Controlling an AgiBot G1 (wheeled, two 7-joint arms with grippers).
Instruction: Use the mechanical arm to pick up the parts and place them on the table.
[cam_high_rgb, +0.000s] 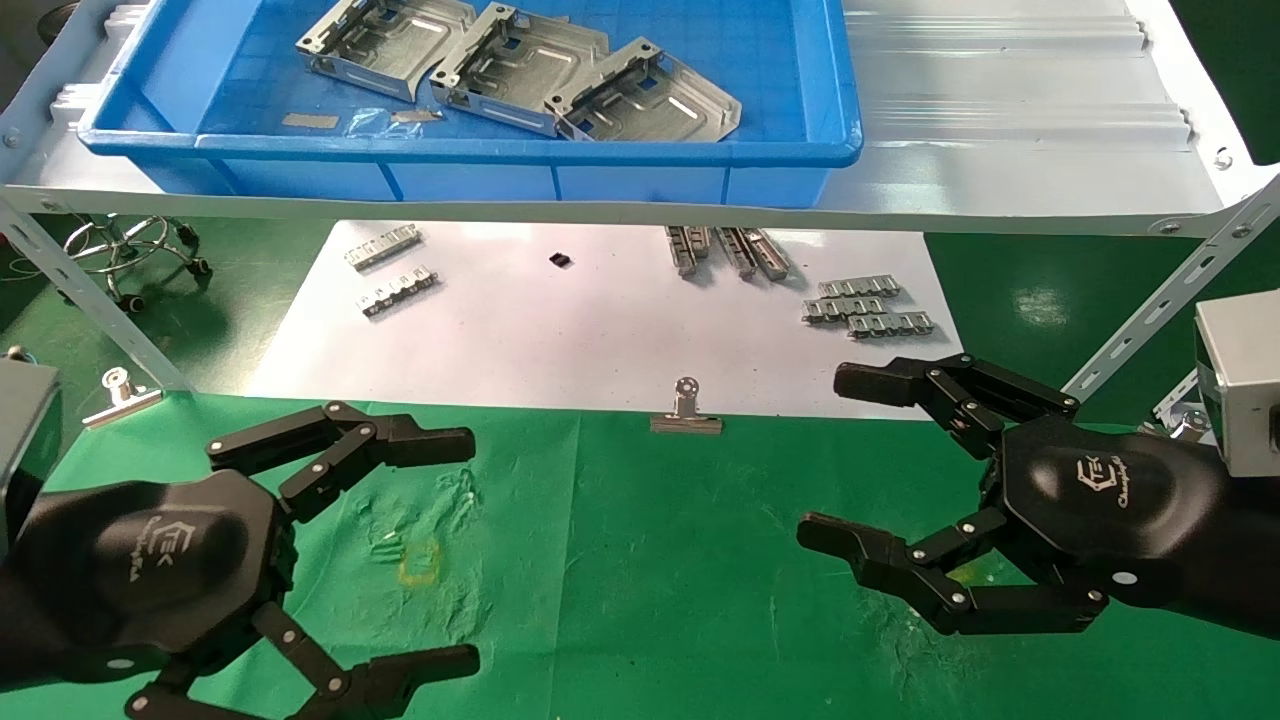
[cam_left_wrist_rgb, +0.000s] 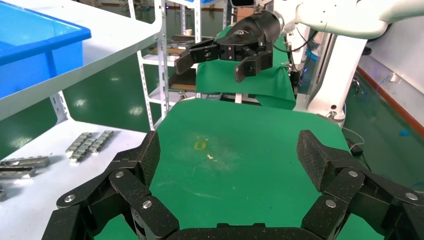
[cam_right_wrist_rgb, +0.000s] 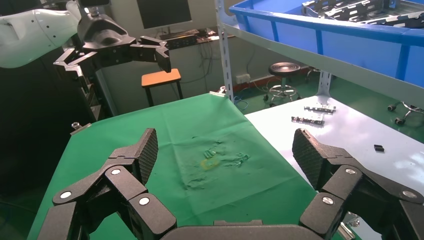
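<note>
Three silver sheet-metal parts (cam_high_rgb: 520, 65) lie overlapping in the blue tray (cam_high_rgb: 480, 165) on the pale shelf at the back. My left gripper (cam_high_rgb: 465, 550) hovers open and empty over the green table (cam_high_rgb: 650, 560) at the lower left. My right gripper (cam_high_rgb: 830, 455) hovers open and empty over the table at the right. In the left wrist view my own gripper (cam_left_wrist_rgb: 227, 150) is spread wide over bare green cloth, with the right gripper (cam_left_wrist_rgb: 215, 62) farther off. In the right wrist view my gripper (cam_right_wrist_rgb: 225, 150) is spread wide, with the left gripper (cam_right_wrist_rgb: 145, 50) farther off.
The pale metal shelf (cam_high_rgb: 1000, 150) overhangs the white sheet (cam_high_rgb: 600, 330). Several small ribbed strips (cam_high_rgb: 868, 306) lie on the sheet. A binder clip (cam_high_rgb: 686, 410) holds its front edge, another (cam_high_rgb: 120, 395) sits at the left. A slanted shelf brace (cam_high_rgb: 1160, 300) stands near my right arm.
</note>
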